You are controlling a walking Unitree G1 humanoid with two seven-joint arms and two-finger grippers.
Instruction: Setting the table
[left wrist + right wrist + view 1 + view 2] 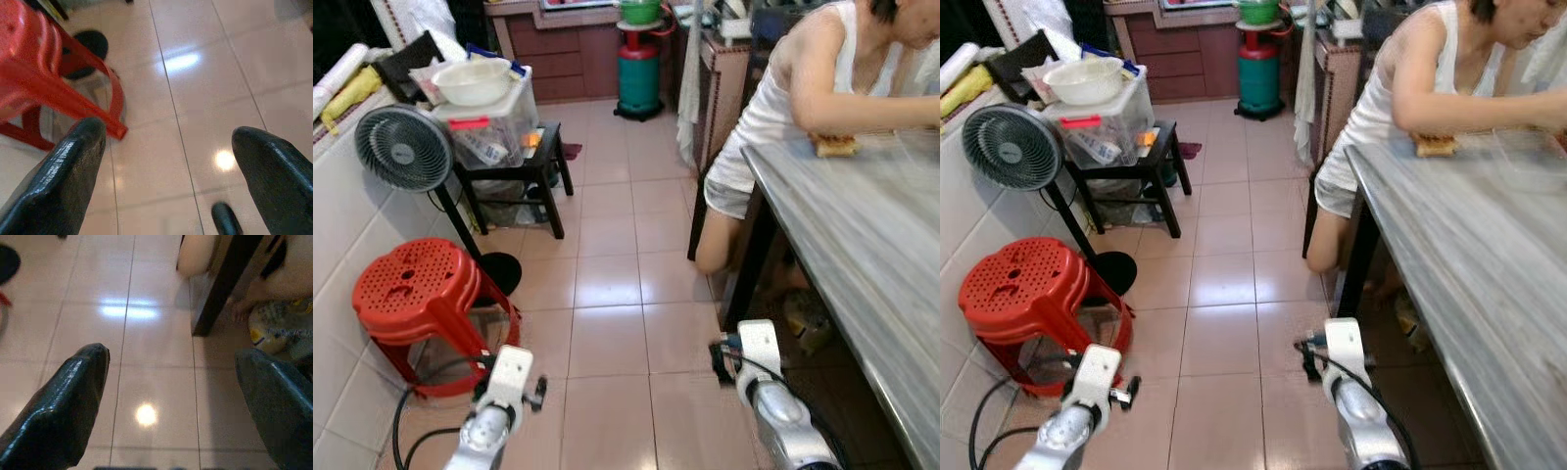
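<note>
While claws [168,401] hang, table [871,245] stands rightward.

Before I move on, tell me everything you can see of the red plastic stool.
The red plastic stool looks like several moulded stools stacked together, upright on the tiled floor by the white tiled wall. Its seat is perforated with small holes plus a centre slot. The legs splay outward. A standing fan's black base sits right beside it, and the left gripper hangs open just in front.
</note>
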